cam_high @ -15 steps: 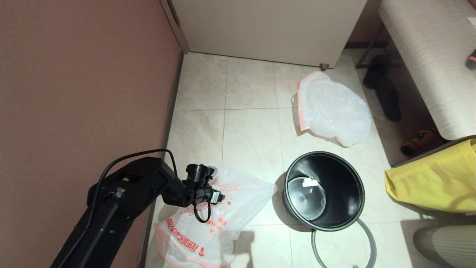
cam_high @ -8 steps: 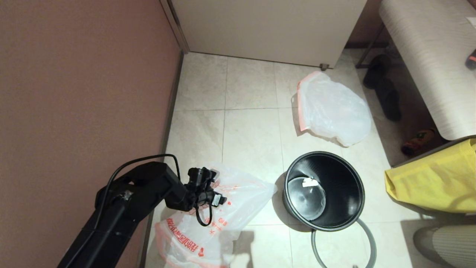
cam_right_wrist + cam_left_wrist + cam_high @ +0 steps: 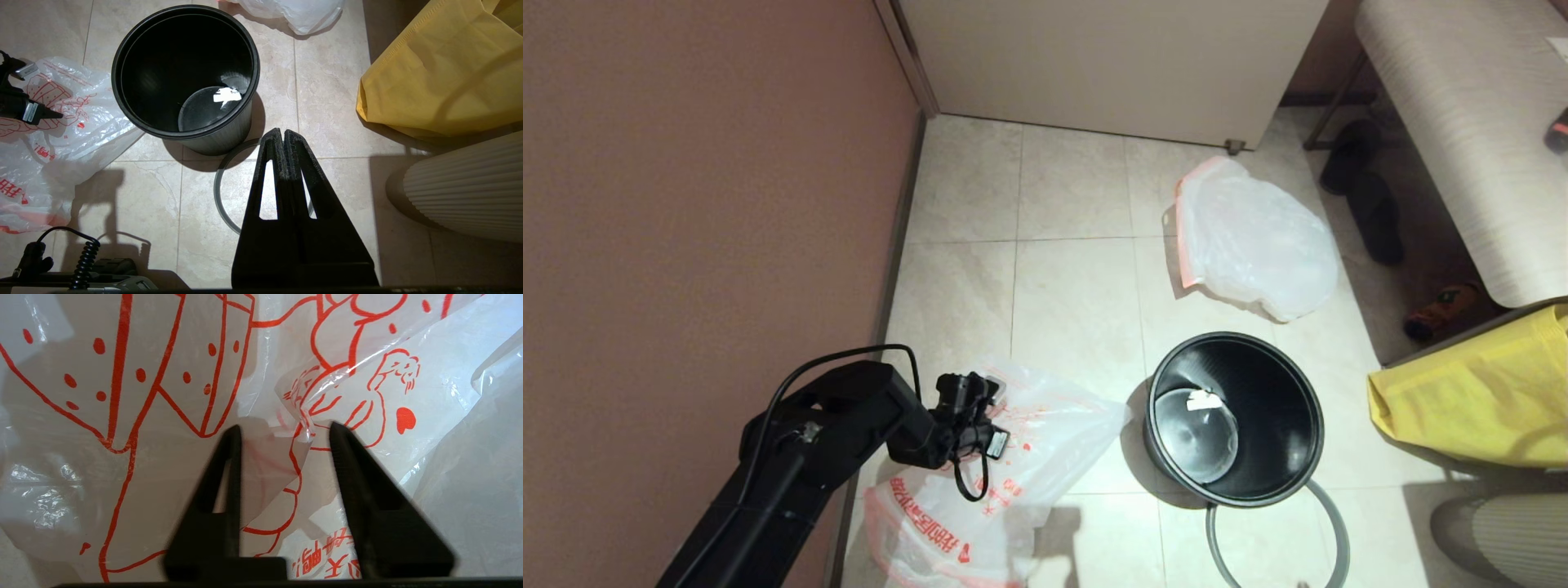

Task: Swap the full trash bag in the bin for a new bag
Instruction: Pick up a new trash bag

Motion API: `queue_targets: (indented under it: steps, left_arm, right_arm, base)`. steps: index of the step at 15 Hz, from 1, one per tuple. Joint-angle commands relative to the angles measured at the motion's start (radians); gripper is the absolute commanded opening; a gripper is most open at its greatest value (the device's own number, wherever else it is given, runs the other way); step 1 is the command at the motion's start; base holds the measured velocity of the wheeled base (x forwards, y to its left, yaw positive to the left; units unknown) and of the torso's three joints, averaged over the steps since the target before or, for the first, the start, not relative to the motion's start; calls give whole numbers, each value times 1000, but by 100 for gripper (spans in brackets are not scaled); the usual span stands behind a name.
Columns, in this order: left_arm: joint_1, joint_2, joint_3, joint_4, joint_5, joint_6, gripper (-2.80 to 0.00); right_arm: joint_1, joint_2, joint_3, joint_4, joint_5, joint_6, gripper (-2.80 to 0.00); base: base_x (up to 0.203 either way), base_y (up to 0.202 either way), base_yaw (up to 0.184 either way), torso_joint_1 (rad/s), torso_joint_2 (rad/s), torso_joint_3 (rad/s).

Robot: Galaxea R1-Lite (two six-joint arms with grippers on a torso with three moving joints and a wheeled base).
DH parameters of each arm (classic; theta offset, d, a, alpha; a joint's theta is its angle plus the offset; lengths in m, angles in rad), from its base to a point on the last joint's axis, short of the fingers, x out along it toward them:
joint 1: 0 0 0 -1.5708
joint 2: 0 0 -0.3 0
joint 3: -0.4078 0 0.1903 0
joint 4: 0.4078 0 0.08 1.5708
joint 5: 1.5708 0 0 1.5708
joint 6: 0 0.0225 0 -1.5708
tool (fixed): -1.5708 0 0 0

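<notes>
The new bag [image 3: 1029, 441], white with a red drawing and red characters, lies crumpled on the floor at the near left. My left gripper [image 3: 284, 430] hangs open right over it, and a raised fold of the plastic [image 3: 302, 412] stands between its fingertips. To the right of the bag stands the black bin [image 3: 1278, 384], with no liner in it. Its grey hoop [image 3: 1335, 523] lies on the floor against its near side. The full trash bag [image 3: 1254, 241] rests on the tiles beyond the bin. My right gripper [image 3: 282, 132] is shut on nothing above the hoop [image 3: 218, 192].
A brown wall [image 3: 686, 204] runs close along the left arm [image 3: 833, 425]. A yellow fabric bag [image 3: 1478, 400] sits right of the bin, with a ribbed cream object [image 3: 466, 183] near it. A white cabinet [image 3: 1111, 57], a bench [image 3: 1478, 122] and dark shoes [image 3: 1372, 204] line the far side.
My left arm has shifted a little to the right and lower over the printed bag. The bin, the hoop and the plain bag have not moved.
</notes>
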Motion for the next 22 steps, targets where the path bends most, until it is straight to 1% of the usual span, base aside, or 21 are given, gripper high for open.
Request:
queue_targets:
  steps: [1, 5, 7, 8, 10, 13, 17, 20, 22]
  left_arm:
    - [0, 1, 1, -1, 0, 1, -280]
    - [3, -35, 11, 6, -4, -5, -280]
    - [7, -93, 34, 34, -10, -26, -280]
    - [9, -143, 64, 69, -17, -48, -280]
    - [10, -264, 175, 107, -29, -94, -280]
    - [13, -426, 305, 126, -41, -129, -280]
    - [14, -623, 479, 130, -43, -142, -280]
    - [9, -763, 575, 134, -43, -143, -280]
    - [-9, -849, 635, 145, -43, -144, -280]
  right_arm:
    - [0, 1, 0, 0, 0, 0, -280]
    - [0, 1, 0, 0, 0, 0, -280]
    - [0, 1, 0, 0, 0, 0, -280]
    - [0, 1, 0, 0, 0, 0, -280]
    - [0, 1, 0, 0, 2, 0, -280]
    - [0, 1, 0, 0, 0, 0, -280]
    - [0, 1, 0, 0, 0, 0, -280]
    - [0, 1, 0, 0, 0, -2, -280]
    - [0, 1, 0, 0, 0, 0, -280]
  base:
    - [0, 0, 0, 0, 0, 0]
    - [0, 0, 0, 0, 0, 0]
    - [0, 0, 0, 0, 0, 0]
    - [0, 0, 0, 0, 0, 0]
    - [0, 0, 0, 0, 0, 0]
    - [0, 0, 0, 0, 0, 0]
    - [0, 0, 0, 0, 0, 0]
    - [0, 0, 0, 0, 0, 0]
    - [0, 0, 0, 0, 0, 0]
